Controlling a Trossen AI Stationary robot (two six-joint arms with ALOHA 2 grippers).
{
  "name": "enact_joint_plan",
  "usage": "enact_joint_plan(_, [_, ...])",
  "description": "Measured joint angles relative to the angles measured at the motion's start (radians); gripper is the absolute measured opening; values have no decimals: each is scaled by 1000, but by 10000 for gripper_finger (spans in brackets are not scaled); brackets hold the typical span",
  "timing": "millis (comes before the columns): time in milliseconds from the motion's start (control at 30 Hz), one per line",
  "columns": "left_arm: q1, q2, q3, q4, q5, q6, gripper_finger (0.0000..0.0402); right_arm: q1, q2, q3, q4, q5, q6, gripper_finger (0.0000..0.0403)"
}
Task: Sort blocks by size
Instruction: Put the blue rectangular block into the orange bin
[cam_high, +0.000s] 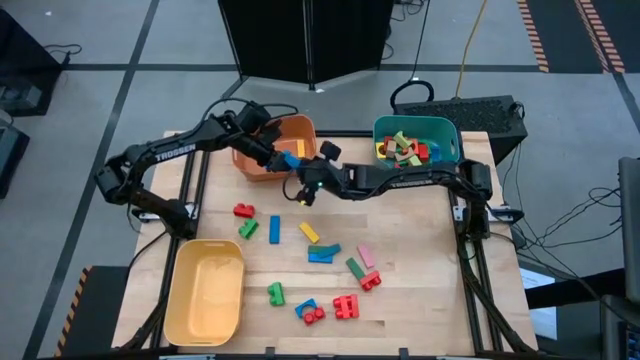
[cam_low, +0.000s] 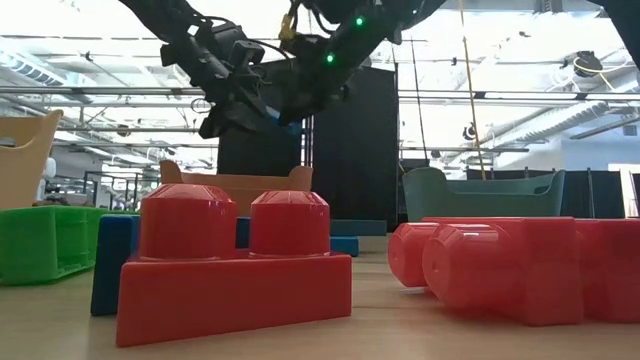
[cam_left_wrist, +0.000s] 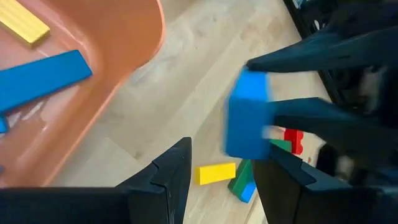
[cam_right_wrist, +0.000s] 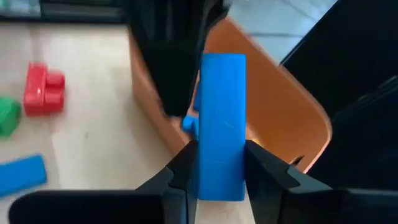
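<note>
Blocks (cam_high: 318, 254) of coloured plastic lie scattered over the near middle of the table (cam_high: 420, 290), with more already in the teal bin (cam_high: 452, 133) at the far right and a few in the orange bin (cam_high: 305, 128) at far centre. They look light, rigid and smooth — easy to lift, but likely to slip or twist unless pinched across two flat parallel faces, not across the studs.

One blue bar (cam_right_wrist: 221, 143) is up in the air just beside the orange bin's near rim. The right gripper (cam_right_wrist: 217, 171) has it — fingers clenched on the bar's two long flat sides near one end, the rest sticking out ahead (a fair hold, though an end grip may let it pivot).

The left gripper (cam_left_wrist: 221, 171) sits right opposite, over the orange bin's rim, its fingers parted about halfway. The bar's free end lies close to them, but whether they touch it I cannot tell. A yellow bin (cam_high: 205, 290) stands at near left.
</note>
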Motion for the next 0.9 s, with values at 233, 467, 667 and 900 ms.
enact_joint_plan(233, [1, 0, 0, 14, -4, 0, 157, 0, -4, -1, 10, 12, -25, 89])
enact_joint_plan(467, [2, 0, 0, 67, 2, -28, 157, 1, -4, -1, 8, 9, -25, 89])
enact_joint_plan(667, [2, 0, 0, 106, 7, -55, 157, 7, -4, -1, 7, 2, -26, 89])
enact_joint_plan(900, [2, 0, 0, 110, 46, -54, 153, 21, -4, -1, 7, 5, -44, 89])
